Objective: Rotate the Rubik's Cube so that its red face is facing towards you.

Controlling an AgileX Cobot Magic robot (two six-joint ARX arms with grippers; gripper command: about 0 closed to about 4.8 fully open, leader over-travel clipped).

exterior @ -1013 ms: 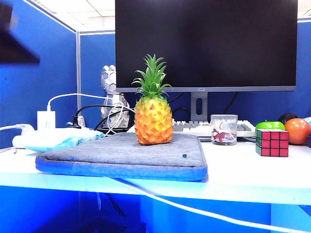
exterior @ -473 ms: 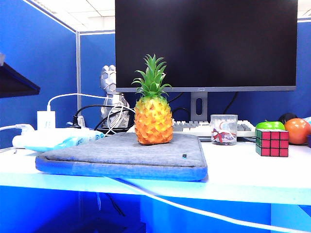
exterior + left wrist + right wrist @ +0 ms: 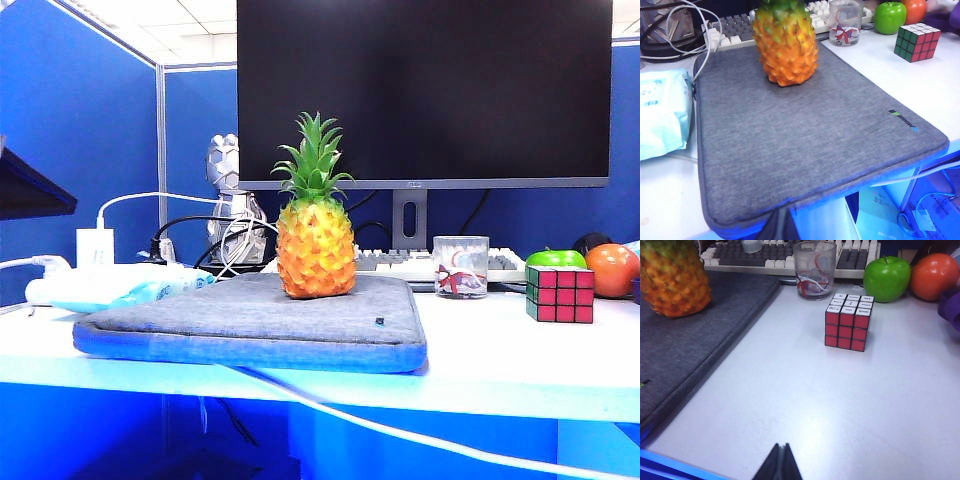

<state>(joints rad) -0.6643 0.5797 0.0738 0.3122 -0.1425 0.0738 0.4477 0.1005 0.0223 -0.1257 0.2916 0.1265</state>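
Note:
The Rubik's Cube [image 3: 560, 294] stands on the white desk at the far right, in front of a green apple. Its red face [image 3: 566, 295] points at the exterior camera, with a green side to the left. The right wrist view shows the Rubik's Cube [image 3: 848, 322] with a white top and the red face [image 3: 847, 331] turned towards the camera. My right gripper [image 3: 781, 452] is shut and empty, over bare desk well short of the cube. My left gripper [image 3: 781, 225] is shut and empty at the near edge of the grey sleeve, far from the cube [image 3: 916, 42].
A pineapple [image 3: 315, 235] stands on a grey laptop sleeve [image 3: 250, 320] in the middle. A glass cup [image 3: 461, 266], green apple [image 3: 556, 258] and orange fruit [image 3: 612, 268] crowd behind the cube. Keyboard [image 3: 740, 255], monitor, cables and a wipes pack [image 3: 660, 117] lie at the back and left.
The dark part of the left arm at the exterior view's left edge has dropped from the top corner to mid-height. The cube has not moved.

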